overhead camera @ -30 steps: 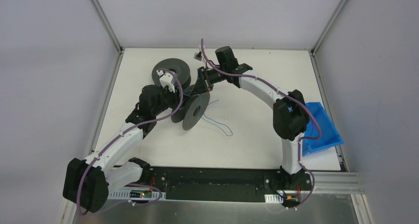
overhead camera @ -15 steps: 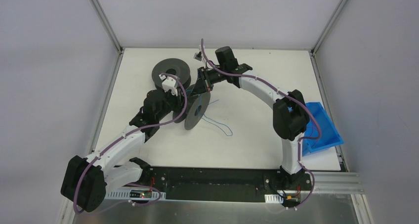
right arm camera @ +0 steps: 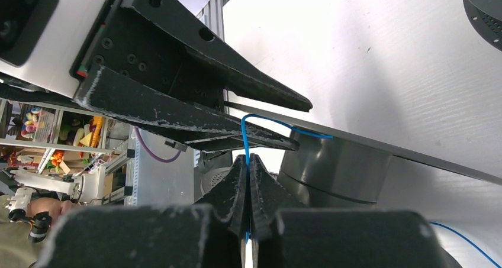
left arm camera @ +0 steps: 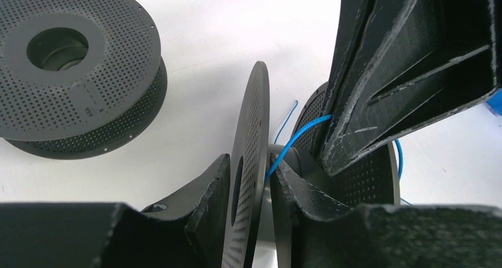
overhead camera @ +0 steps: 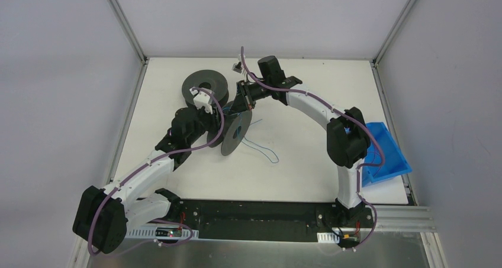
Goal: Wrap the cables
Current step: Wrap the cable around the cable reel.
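Observation:
A thin blue cable (overhead camera: 264, 148) trails on the table and runs up to a dark grey spool (overhead camera: 235, 133) on edge. My left gripper (overhead camera: 221, 129) is part open around one flange of this spool (left arm camera: 253, 120), a finger on each side of it (left arm camera: 250, 161). My right gripper (overhead camera: 237, 106) is shut on the blue cable (right arm camera: 244, 135), which is pinched between its fingertips (right arm camera: 248, 159) just above the spool's hub (right arm camera: 337, 167). The cable (left arm camera: 296, 139) passes over the hub between the flanges. No reddish-brown cable is in view.
A second dark grey spool (overhead camera: 205, 86) lies flat at the back left, also in the left wrist view (left arm camera: 71, 67). A blue bin (overhead camera: 386, 152) sits at the table's right edge. Purple arm cords loop over both wrists.
My left arm has shifted a little to the right and forward, and the upright spool has turned more edge-on. The right gripper has stayed in place on the cable.

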